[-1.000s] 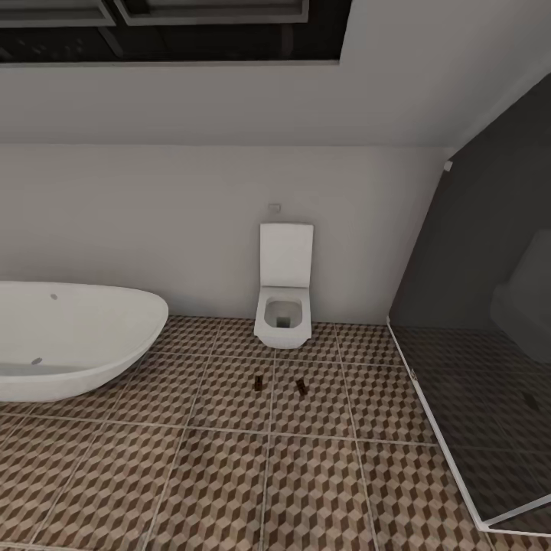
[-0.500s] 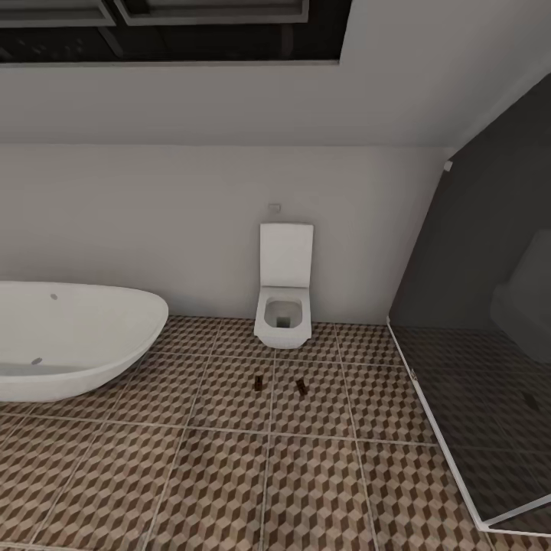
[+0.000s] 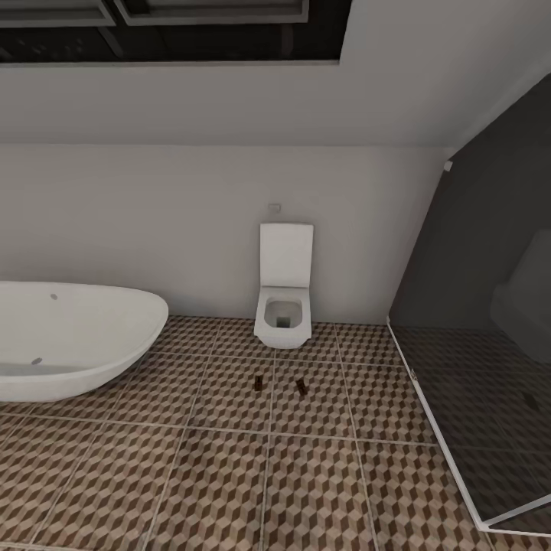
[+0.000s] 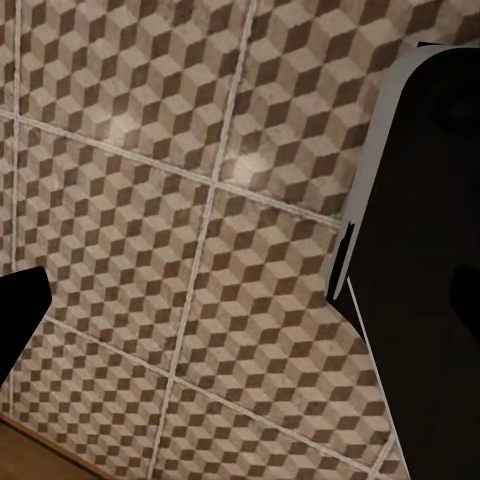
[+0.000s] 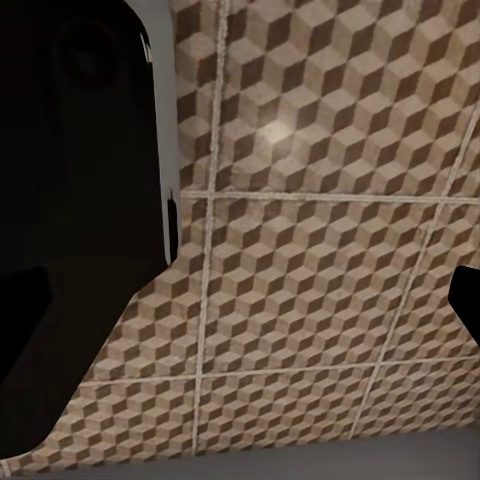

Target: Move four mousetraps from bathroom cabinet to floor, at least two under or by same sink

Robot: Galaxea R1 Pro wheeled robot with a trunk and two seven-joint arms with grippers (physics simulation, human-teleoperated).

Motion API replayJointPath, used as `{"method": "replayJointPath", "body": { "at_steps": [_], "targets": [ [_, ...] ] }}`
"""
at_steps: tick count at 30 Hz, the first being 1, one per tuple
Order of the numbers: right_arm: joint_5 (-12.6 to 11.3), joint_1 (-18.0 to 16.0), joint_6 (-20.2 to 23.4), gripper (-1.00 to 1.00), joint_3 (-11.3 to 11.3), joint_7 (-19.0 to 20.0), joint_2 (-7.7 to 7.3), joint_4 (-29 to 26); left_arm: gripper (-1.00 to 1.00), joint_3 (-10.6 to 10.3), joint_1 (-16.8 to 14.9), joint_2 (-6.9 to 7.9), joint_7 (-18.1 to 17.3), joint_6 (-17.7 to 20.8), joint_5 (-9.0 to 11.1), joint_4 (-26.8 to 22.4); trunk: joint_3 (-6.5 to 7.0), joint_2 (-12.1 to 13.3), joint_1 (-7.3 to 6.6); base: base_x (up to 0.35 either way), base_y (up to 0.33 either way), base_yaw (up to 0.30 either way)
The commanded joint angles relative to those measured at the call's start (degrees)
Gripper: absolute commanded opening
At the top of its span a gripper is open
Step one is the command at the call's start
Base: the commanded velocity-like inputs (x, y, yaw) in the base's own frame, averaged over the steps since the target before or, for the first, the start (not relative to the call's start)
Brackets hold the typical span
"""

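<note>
Cube-tile floor (image 3: 229,474) w/ two mousetraps (image 3: 260,383) nr toilet (image 3: 284,310).

Two small dark mousetraps (image 3: 261,383) (image 3: 302,386) flat on cube-patterned bathroom floor (image 3: 229,474), slightly apart.

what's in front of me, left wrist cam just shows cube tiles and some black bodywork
Observer: The head view shows a white toilet against the far wall.
Operator: any traps on the floor yet
Observer: Two small dark pieces, too small to be sure of: a likely mousetrap and a second mousetrap lie apart on the bathroom floor in front of the toilet.
Operator: what's off to the side
Observer: A white bathtub stands at the left of the head view.
</note>
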Motion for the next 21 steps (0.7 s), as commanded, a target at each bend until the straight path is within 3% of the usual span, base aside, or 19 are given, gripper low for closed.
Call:
{"method": "replayJointPath", "body": {
  "at_steps": [1, 21],
  "targets": [
    [0.0, 0.0, 0.1, 1.0, 0.1, -0.1, 0.0, 0.0, 1.0, -0.5, -0.1, -0.03, 0.1, -0.3, 0.4, 0.2, -0.1, -0.1, 0.03, 0.0, 0.0, 0.0],
    [0.0, 0.0, 0.1, 1.0, 0.1, -0.1, 0.0, 0.0, 1.0, -0.5, -0.1, -0.03, 0.1, -0.3, 0.3, 0.2, -0.1, -0.1, 0.03, 0.0, 0.0, 0.0]
  ]
}}
